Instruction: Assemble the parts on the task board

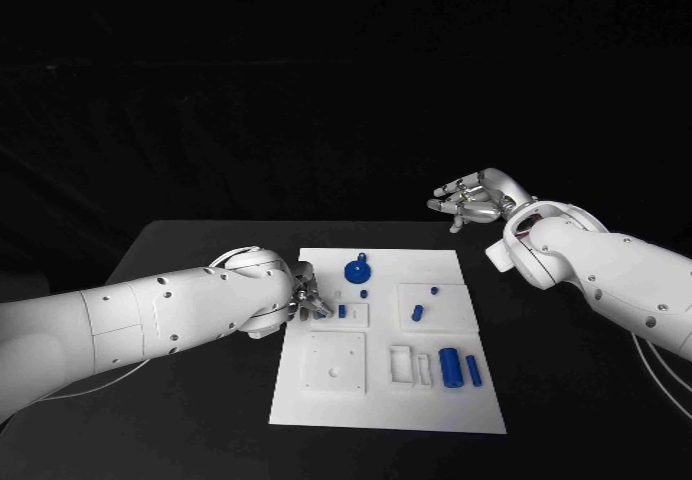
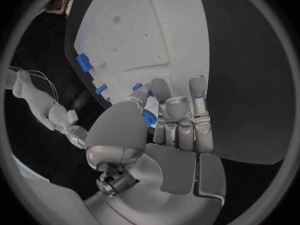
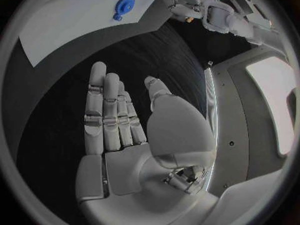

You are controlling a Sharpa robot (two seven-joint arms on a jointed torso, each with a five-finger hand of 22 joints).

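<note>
Reaching over the left edge of the white task board [image 1: 387, 400], our left robot hand [image 1: 306, 296] sits low at the board's upper-left raised oblong block. In the left wrist view its fingers [image 2: 178, 110] are drawn together, with a small blue part [image 2: 149, 118] pinched between thumb and fingers, right at the board's edge.

Our right robot hand [image 1: 473, 200] hangs well apart from the board, up beyond its far right corner and above the black desk [image 1: 188, 250]. Its fingers look loosely curled in the head view and lie nearly straight, side by side, in the right wrist view; we see nothing in its palm.

On the board we see a round blue gear-like part [image 1: 356, 270] near the top, left of centre, with a tiny blue piece [image 1: 362, 293] just below it. A short blue peg [image 1: 417, 313] stands on the raised white plate on the right, and a small blue dot [image 1: 431, 292] lies just above it. Lower down, a thick blue cylinder [image 1: 451, 366] and a thinner blue rod [image 1: 475, 370] lie side by side near the right edge, beside a white slotted fixture [image 1: 410, 365]. A white square plate [image 1: 335, 365] occupies the lower-left area.
</note>
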